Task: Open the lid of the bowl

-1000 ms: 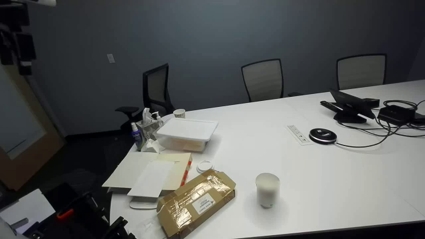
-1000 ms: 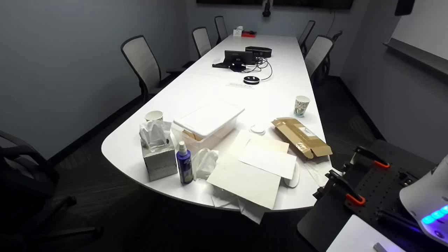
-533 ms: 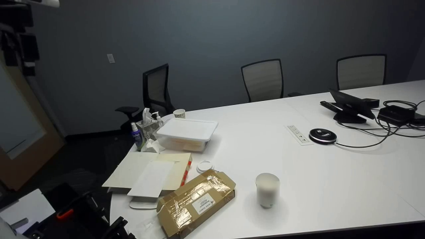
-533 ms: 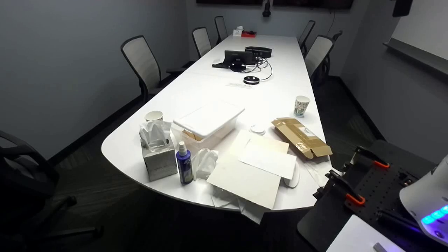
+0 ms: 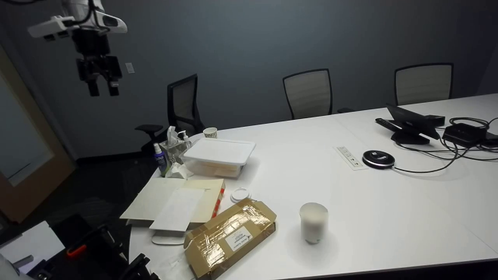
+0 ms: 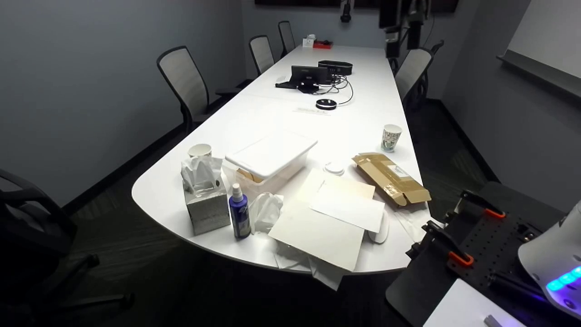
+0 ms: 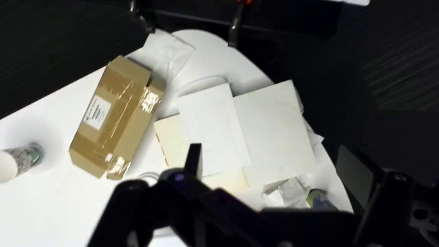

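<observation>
The white lid lies across the top of the clear plastic container, which I take for the bowl, so the lifting itself is not yet done. The gripper hangs well above the level of the container and well apart from it. Its fingers stand wide apart, with nothing held between them. The step in hand, I judge, is the approach, ahead of any contact.

Next, the gripper needs to travel to the container, come down at the lid's rim, and work a finger beneath the edge or pinch it before raising it. The lid looks too broad to span from above, so the edge is the likely purchase. Just beside the container stands a tissue box, with a purple spray bottle and crumpled white wrapping near; the rim farther from these seems the safer reach. A pale flat board lies between the container and the brown cardboard box. Whether the lid is snapped down or only resting on the container is hard to say from these views.
</observation>
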